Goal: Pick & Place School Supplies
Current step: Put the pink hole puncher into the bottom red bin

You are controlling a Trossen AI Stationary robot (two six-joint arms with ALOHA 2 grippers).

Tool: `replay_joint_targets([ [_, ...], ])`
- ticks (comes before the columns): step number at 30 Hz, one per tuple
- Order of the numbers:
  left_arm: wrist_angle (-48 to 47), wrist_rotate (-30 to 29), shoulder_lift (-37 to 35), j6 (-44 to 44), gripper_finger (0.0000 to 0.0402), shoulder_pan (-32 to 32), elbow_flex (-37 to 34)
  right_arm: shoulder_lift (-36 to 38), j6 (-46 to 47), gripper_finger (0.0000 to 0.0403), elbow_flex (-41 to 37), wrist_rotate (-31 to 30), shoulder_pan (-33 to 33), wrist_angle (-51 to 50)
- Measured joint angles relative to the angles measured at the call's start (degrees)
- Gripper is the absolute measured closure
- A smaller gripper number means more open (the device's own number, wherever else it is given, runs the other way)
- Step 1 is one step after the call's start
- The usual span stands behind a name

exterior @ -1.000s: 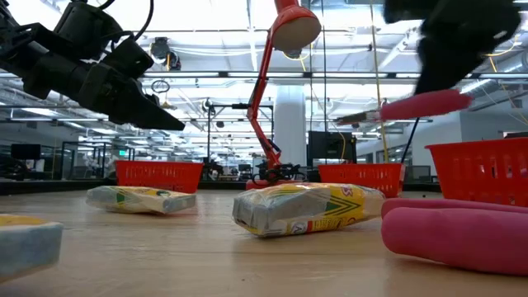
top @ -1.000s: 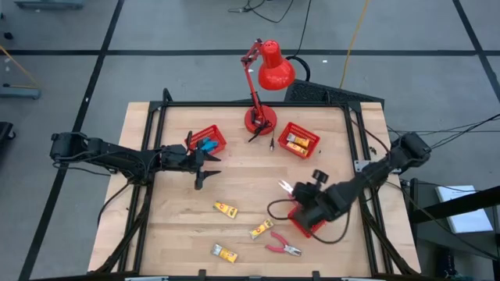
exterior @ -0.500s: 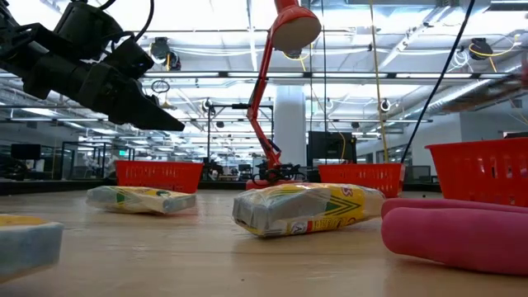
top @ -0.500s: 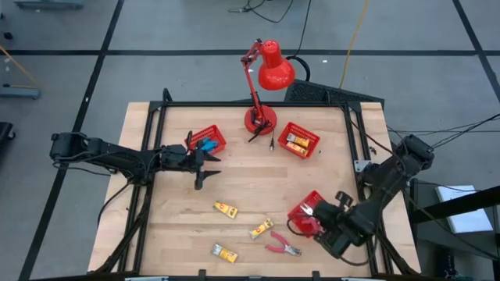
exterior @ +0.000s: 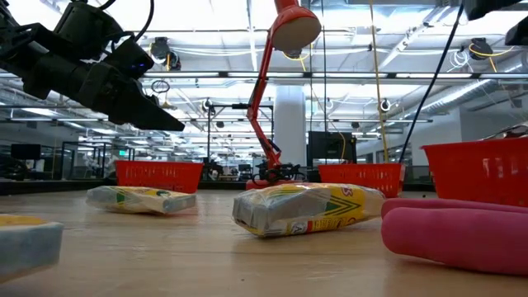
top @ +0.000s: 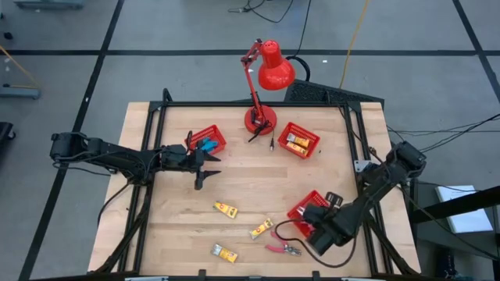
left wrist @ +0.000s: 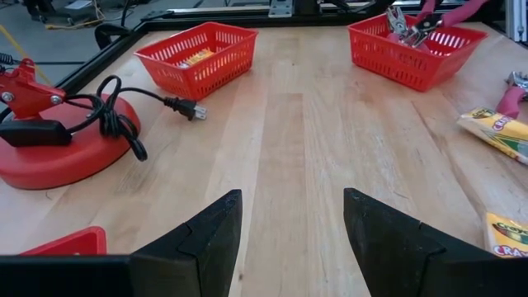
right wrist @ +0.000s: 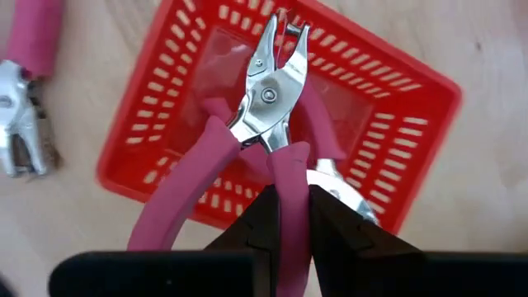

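Observation:
My right gripper (right wrist: 289, 216) is shut on pink-handled pliers (right wrist: 268, 99) over the red basket (right wrist: 412, 107) at the table's near right (top: 307, 204). Under them in that basket lies another pair of pliers (right wrist: 345, 195). A third pair (top: 283, 248) rests flat on the table beside it. Three yellow packets (top: 226, 209) (top: 262, 229) (top: 224, 252) lie flat on the wood. My left gripper (top: 205, 168) hovers open at mid-left, above the table, with nothing between its fingers (left wrist: 206, 239). My right gripper pinches one pink handle (right wrist: 285, 177) of the pliers between its two fingers, coming from above and pointing steeply down. The other handle (right wrist: 177, 206) splays out free. The grey jaws (right wrist: 276, 49) point away from the fingers over the basket; whether they touch it I cannot tell.
A red desk lamp (top: 262, 78) stands at the far middle, its cord and plug (left wrist: 177, 106) on the wood. Two more red baskets stand at the back: one with blue blocks (top: 207, 140), one with yellow packets (top: 298, 140). A black frame rims the table.
My right gripper has carried the pliers from the table's middle right toward the near right edge and now holds them over the near-right basket. It has tipped to point more steeply down and stayed shut. It has left the low view.

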State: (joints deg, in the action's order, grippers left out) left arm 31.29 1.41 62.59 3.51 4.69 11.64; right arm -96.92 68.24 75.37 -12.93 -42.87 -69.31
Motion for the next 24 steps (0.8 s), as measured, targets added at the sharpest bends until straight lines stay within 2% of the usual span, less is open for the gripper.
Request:
replay_joint_targets([
  [5,0.02,0.00,0.00,0.00,0.0188,0.00,0.00,-0.26,-1.92,0.0370,0.00,2.38,1.42,1.76],
  [12,0.00,0.00,0.00,0.26,0.0188,0.00,0.00,-0.20,-1.48,0.0366,0.00,2.61,1.79,1.69],
  [20,0.00,0.00,0.00,0.28,0.0188,0.00,0.00,-0.20,-1.73,0.0236,0.00,2.56,3.57,0.47],
  [24,0.00,0.00,0.00,0.28,0.0188,0.00,0.00,-0.20,-1.89,0.0201,0.00,2.44,4.84,-1.20],
])
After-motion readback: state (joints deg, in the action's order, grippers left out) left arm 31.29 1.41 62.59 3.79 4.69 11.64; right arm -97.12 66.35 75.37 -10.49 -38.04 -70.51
